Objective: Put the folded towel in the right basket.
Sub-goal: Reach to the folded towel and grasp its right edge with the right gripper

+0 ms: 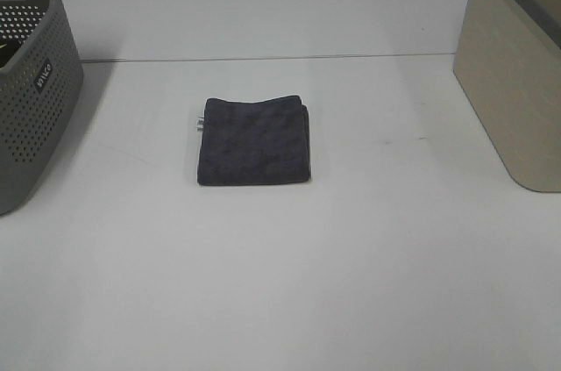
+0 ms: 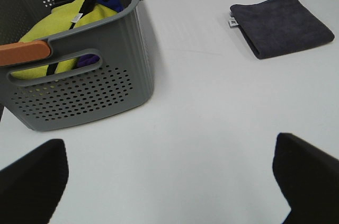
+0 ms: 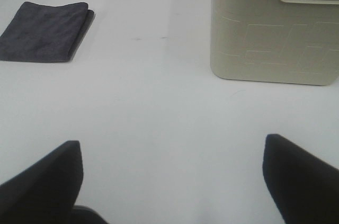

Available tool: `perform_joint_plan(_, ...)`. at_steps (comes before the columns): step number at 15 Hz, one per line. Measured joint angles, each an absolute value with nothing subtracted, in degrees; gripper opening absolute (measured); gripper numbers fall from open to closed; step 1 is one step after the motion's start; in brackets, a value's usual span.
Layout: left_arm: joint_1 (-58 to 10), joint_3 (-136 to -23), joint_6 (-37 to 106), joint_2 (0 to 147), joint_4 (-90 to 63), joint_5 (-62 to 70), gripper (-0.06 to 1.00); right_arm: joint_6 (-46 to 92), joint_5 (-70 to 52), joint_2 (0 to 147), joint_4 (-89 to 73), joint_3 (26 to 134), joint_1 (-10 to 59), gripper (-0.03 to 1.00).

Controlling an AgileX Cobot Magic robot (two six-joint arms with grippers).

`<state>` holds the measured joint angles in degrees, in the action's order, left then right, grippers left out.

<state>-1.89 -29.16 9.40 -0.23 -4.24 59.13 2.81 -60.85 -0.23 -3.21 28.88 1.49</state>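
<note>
My left claw [image 2: 169, 179] hung well above the bare table [image 1: 280, 292] with its fingers [image 2: 32, 181] spread wide and nothing between them. My right claw [image 3: 172, 181] was just as released and empty. Both were well short of the towel [image 1: 254, 141], so I judged the job not yet begun, the claws held back and open so either could go in for a first grasp. The towel lay flat on the table, between the two baskets and touching neither. It was folded into a neat pad that looked close to square, so I could not name a long axis with any confidence. Its edges ran roughly in line with the table's near edge. Its stacked layers showed along the side toward the right basket [image 1: 517, 82], and a small white tag [image 1: 200, 123] stuck out from the opposite side. A flat pad like that offered no raised lip, so I judged an edge the best place to pinch. The right basket, beige and solid-walled, stood well to the towel's right and a little beyond it, which made my right claw the natural one for the carry. The grey basket [image 1: 35, 99] stood well to the towel's left, perforated and already holding a yellow cloth [image 2: 63, 23].
</note>
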Motion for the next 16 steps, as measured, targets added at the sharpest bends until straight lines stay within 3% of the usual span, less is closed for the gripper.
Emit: perform_joint_plan(16, -1.89, -29.16, 9.40, -0.23, -4.24, 59.13, 0.99, 2.69, -60.10, 1.89, -3.21, 29.51, 1.49, 0.83)
